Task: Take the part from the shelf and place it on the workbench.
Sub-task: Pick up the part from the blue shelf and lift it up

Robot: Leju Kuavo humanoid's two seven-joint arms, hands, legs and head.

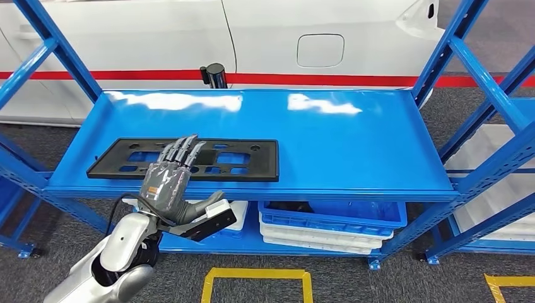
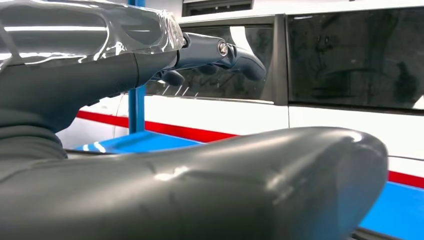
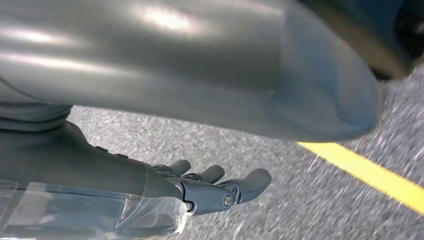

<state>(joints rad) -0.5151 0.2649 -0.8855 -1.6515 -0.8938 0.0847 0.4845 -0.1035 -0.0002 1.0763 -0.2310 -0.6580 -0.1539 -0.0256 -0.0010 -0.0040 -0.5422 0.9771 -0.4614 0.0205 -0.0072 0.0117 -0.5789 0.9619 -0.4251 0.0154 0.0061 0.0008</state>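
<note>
part (image 1: 189, 159): middle hidden behind left robot hand (image 1: 167, 183) | contact: cannot tell | bins (image 1: 328, 224): shelf-covered

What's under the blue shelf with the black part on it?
Under the blue shelf sit stacked blue and white bins on a lower shelf. The shelf hides what is inside them, and the left hand covers some too.

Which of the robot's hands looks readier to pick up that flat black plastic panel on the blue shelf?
The left hand: it hovers open at the flat black plastic panel. The right hand hangs over the floor.
</note>
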